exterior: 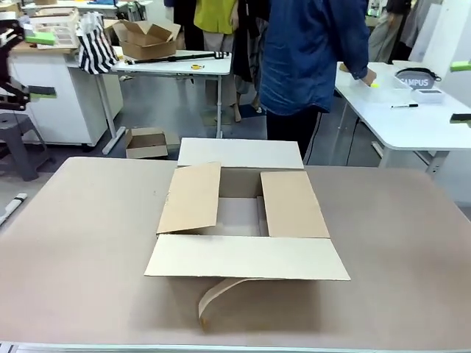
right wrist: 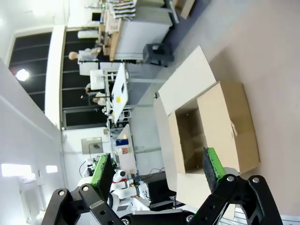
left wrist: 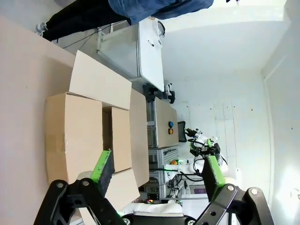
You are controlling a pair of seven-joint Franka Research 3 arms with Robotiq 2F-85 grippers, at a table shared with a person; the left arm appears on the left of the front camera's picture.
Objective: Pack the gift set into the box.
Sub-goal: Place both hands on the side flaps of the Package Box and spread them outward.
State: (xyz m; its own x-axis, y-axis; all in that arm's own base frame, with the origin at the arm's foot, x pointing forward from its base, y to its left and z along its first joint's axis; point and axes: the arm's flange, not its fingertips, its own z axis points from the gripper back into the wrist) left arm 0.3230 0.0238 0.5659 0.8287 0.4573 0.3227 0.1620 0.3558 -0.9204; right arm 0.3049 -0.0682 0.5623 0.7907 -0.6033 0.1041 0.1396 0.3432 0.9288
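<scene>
Box — shallow brown cardboard rectangle, four open flaps

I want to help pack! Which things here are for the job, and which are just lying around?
For the job: the box, open on the table; the gift set, probably the whitish lettered package on the side table; left gripper and right gripper, both open.
Just lying about: small carton on the floor; open carton on the far table; striped bag; pen.

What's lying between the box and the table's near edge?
In the front view, only a curled strip of brown paper tape trailing from the box onto the table.
</scene>
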